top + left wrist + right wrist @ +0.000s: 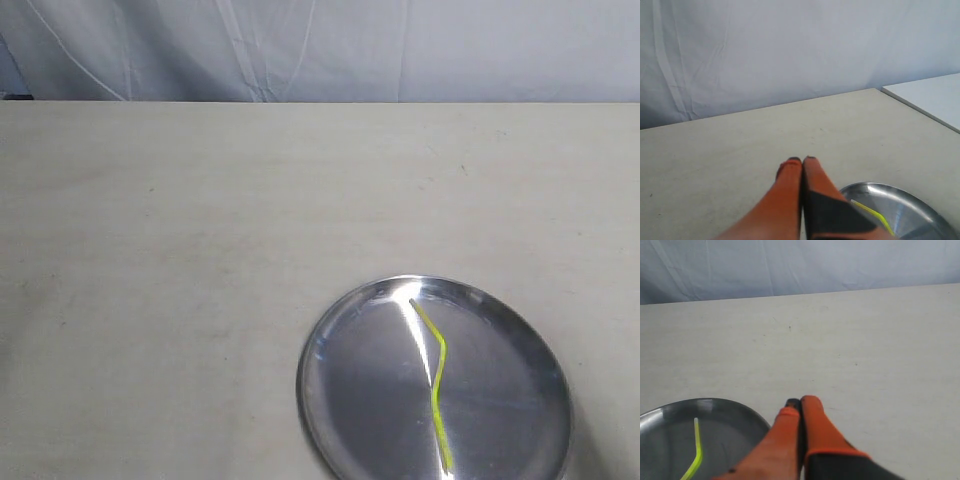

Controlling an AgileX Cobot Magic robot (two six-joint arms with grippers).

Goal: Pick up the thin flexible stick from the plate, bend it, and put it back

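The round silver plate lies on the table at the lower right of the exterior view. On it rests the thin yellow-green stick, kinked near its middle, lying beside a white glare streak. Neither gripper shows in the exterior view. In the left wrist view my left gripper is shut and empty above bare table, with the plate and the stick off to one side. In the right wrist view my right gripper is shut and empty, beside the plate and the stick.
The pale table stretches wide around the plate. A grey-white cloth backdrop hangs behind its far edge. A white board adjoins the table in the left wrist view.
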